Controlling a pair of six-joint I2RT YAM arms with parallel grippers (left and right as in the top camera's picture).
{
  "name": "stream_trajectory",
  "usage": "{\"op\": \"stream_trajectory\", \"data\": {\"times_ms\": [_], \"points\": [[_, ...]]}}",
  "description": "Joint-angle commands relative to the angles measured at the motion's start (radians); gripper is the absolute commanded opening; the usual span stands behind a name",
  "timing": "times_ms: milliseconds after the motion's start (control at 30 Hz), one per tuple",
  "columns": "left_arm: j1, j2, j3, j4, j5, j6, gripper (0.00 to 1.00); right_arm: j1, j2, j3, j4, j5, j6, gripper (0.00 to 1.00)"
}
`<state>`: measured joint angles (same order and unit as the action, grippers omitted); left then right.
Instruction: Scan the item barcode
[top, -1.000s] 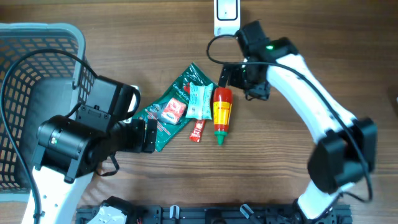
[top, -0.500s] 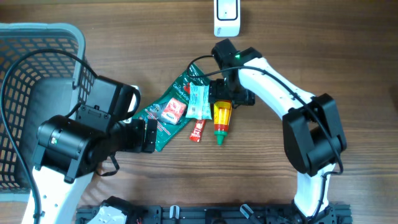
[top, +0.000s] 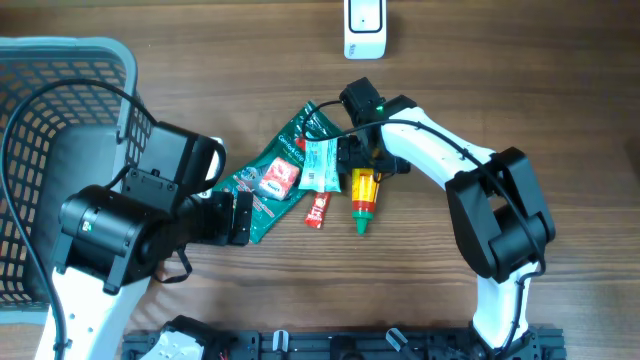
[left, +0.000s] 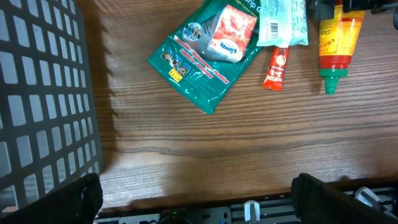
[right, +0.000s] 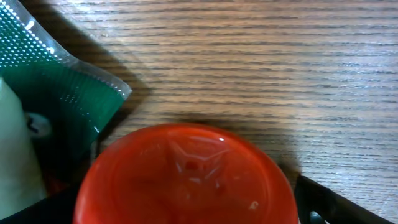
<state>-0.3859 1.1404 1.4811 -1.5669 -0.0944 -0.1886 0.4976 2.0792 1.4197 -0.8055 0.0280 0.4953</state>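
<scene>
bottle (top: 362, 187): glossy round red base inside released right end effector (top: 358, 160) | left end effector (left: 196, 194): released

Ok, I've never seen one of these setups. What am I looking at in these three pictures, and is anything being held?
Two robot arms work at a wooden table, each ending in a two-finger gripper. One picture looks down from above. The other two come from a small camera on each wrist.

The items lie in a pile mid-table: a green pouch with a red tissue pack on it, a pale packet with a barcode, a small red sachet and a sauce bottle. A mesh basket stands on the left, and a white device, probably the scanner, sits at the far edge.

The left gripper hangs open near the pouch, holding nothing. The right gripper is down at the bottle's red end, jaws wide on either side of it. It does not look clamped yet.
</scene>
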Motion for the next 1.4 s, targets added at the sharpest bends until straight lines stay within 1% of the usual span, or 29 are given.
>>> {"op": "stream_trajectory", "data": {"times_ms": [0, 67, 100, 133, 167, 233, 367, 433, 567, 633, 667, 733, 800, 900, 933, 1000, 1033, 1100, 1200, 1367], "points": [[0.005, -0.007, 0.004, 0.002, 0.012, -0.010, 1.00, -0.002, 0.029, -0.039, 0.024, -0.017, -0.006, 0.99], [0.005, -0.007, 0.004, 0.002, 0.012, -0.010, 1.00, -0.002, 0.030, -0.040, 0.037, -0.018, -0.004, 0.90], [0.005, -0.007, 0.004, 0.002, 0.012, -0.010, 1.00, -0.002, 0.030, -0.040, 0.043, -0.018, 0.005, 0.80], [0.005, -0.007, 0.004, 0.002, 0.012, -0.010, 1.00, -0.002, 0.030, -0.040, 0.047, -0.018, 0.008, 0.74], [0.005, -0.007, 0.004, 0.002, 0.012, -0.010, 1.00, -0.002, 0.030, -0.040, 0.048, -0.018, 0.031, 0.72], [0.005, -0.007, 0.004, 0.002, 0.012, -0.009, 1.00, -0.004, 0.029, -0.040, 0.045, -0.018, 0.071, 0.66], [0.005, -0.007, 0.004, 0.002, 0.012, -0.009, 1.00, -0.018, 0.026, -0.022, -0.004, -0.018, 0.159, 0.63], [0.005, -0.007, 0.004, 0.002, 0.012, -0.010, 1.00, -0.032, 0.022, 0.003, -0.073, -0.017, 0.219, 0.63], [0.005, -0.007, 0.004, 0.002, 0.012, -0.010, 1.00, -0.071, 0.021, 0.088, -0.246, -0.018, 0.368, 0.57], [0.005, -0.007, 0.004, 0.002, 0.012, -0.009, 1.00, -0.092, 0.020, 0.122, -0.327, -0.017, 0.465, 0.57], [0.005, -0.007, 0.004, 0.002, 0.012, -0.010, 1.00, -0.100, 0.019, 0.130, -0.350, -0.018, 0.503, 0.59], [0.005, -0.007, 0.004, 0.002, 0.012, -0.010, 1.00, -0.121, 0.019, 0.132, -0.386, -0.017, 0.638, 0.62], [0.005, -0.007, 0.004, 0.002, 0.012, -0.009, 1.00, -0.138, 0.019, 0.125, -0.391, -0.009, 0.808, 0.68], [0.005, -0.007, 0.004, 0.002, 0.012, -0.010, 1.00, -0.145, 0.019, 0.113, -0.379, -0.010, 1.099, 0.72], [0.005, -0.007, 0.004, 0.002, 0.012, -0.010, 1.00, -0.145, 0.019, 0.112, -0.368, -0.026, 1.155, 0.72], [0.005, -0.007, 0.004, 0.002, 0.012, -0.010, 1.00, -0.145, 0.019, 0.113, -0.353, -0.061, 1.201, 0.79], [0.005, -0.007, 0.004, 0.002, 0.012, -0.010, 1.00, -0.145, 0.019, 0.113, -0.352, -0.077, 1.218, 0.84], [0.005, -0.007, 0.004, 0.002, 0.012, -0.010, 1.00, -0.146, 0.016, 0.114, -0.353, -0.082, 1.200, 0.90], [0.005, -0.007, 0.004, 0.002, 0.012, -0.010, 1.00, -0.159, -0.010, 0.122, -0.356, -0.082, 1.079, 1.00], [0.005, -0.007, 0.004, 0.002, 0.012, -0.010, 1.00, -0.192, -0.145, 0.138, -0.361, -0.081, 0.804, 1.00]]}}
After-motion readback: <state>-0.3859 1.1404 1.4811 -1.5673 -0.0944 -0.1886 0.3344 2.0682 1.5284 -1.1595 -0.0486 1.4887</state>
